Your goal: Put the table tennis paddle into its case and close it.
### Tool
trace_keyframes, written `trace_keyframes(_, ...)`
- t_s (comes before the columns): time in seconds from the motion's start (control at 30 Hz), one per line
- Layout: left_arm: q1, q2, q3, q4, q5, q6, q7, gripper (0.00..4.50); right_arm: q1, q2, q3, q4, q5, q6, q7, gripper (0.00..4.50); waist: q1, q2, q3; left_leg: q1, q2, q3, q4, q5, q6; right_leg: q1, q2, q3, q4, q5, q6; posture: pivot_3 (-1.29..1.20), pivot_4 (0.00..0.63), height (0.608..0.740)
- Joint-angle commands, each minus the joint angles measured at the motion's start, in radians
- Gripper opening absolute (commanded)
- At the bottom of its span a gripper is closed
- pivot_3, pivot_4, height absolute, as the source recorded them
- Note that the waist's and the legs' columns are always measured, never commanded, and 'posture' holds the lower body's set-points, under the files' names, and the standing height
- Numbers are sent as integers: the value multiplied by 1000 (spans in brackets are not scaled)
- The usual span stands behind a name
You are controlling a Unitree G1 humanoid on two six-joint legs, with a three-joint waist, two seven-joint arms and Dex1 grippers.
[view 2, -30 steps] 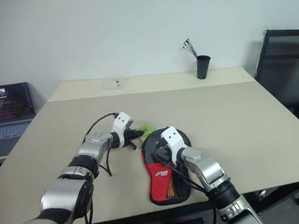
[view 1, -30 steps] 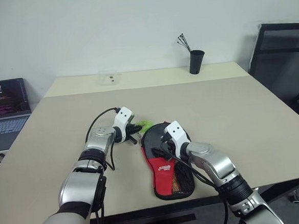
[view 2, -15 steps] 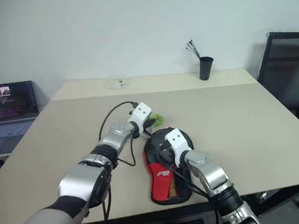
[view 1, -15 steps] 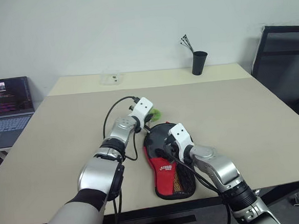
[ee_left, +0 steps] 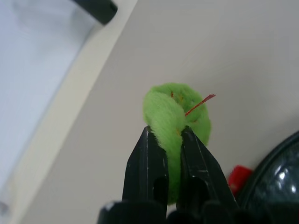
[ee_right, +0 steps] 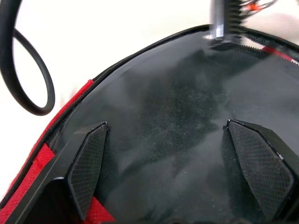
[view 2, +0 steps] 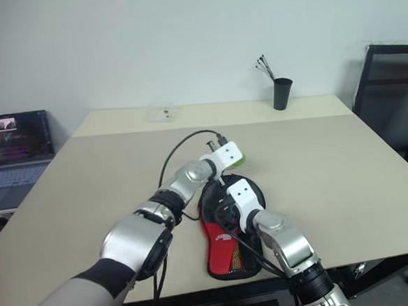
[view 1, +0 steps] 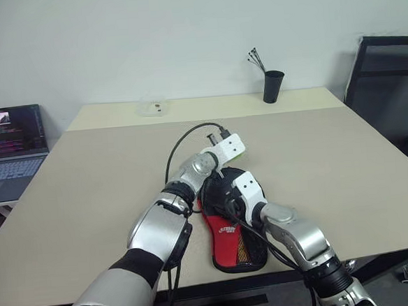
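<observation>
Currently you are in the closing step: the table tennis paddle (ee_right: pixel 187 140) lies inside the case (view 1: pixel 230 228), near the table (view 1: pixel 87 189) front edge. Your left gripper (ee_left: pixel 166 135), at the case's 12 o'clock rim, is pinched tight on the green fuzzy zipper pull (ee_left: pixel 180 112). Your right gripper (ee_right: pixel 182 149) rests spread wide over the paddle face, gripping nothing. Next, probably draw the pull around the rim while the right steadies the case.

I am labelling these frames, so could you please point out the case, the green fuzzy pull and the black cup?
case (view 1: pixel 227 230): left eye view, on its red panel.
green fuzzy pull (ee_left: pixel 180 112): left wrist view, on its fluffy middle.
black cup (view 1: pixel 273 87): left eye view, on its side wall.
</observation>
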Motion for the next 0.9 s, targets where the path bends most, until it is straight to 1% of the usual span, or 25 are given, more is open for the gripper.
trace_keyframes(0.03, -76, -36, -18, -28, 27, -61, 41, 17, 66, 3, 39, 67, -4, 98, 4, 4500, 0, 0, 0, 0, 0, 0, 0, 0, 0, 0, 0, 0, 0, 0, 0, 0, 150, 740)
trace_keyframes(0.4, -64, -157, -61, -33, 59, -172, -30, 17, 72, 6, 37, 57, -3, 105, 6, 4500, 0, 0, 0, -1, 0, 0, -1, 0, 0, 0, 0, 0, -1, 0, 0, 0, 150, 740)
trace_keyframes(0.53, -48, -168, -66, -33, 62, -182, -53, 17, 70, 6, 35, 61, -4, 100, 8, 4500, -1, 0, 0, 0, 0, 0, -1, 0, 0, 0, 0, 0, -1, 0, 0, 0, 150, 740)
trace_keyframes(0.63, -26, -165, -57, -29, 49, -159, -119, 17, 67, 3, 34, 65, -6, 96, 9, 4500, -1, 1, 0, 0, 0, 0, -1, 0, 0, 0, 0, 0, -1, 0, 0, 0, 150, 740)
trace_keyframes(0.73, -18, -159, -31, -28, 22, -130, -166, 924, 63, 2, 34, 68, -7, 94, 11, 4500, -1, 1, -1, 0, 0, 0, -1, 0, 0, 0, 0, 0, -2, 0, 0, 0, 150, 740)
trace_keyframes(0.9, -15, -137, -19, -30, 19, -115, -160, 2684, 50, 2, 37, 80, -9, 86, 16, 4500, -2, 1, -1, 0, 0, 0, -1, 0, 0, 0, 0, 0, -1, 0, 0, 0, 150, 740)
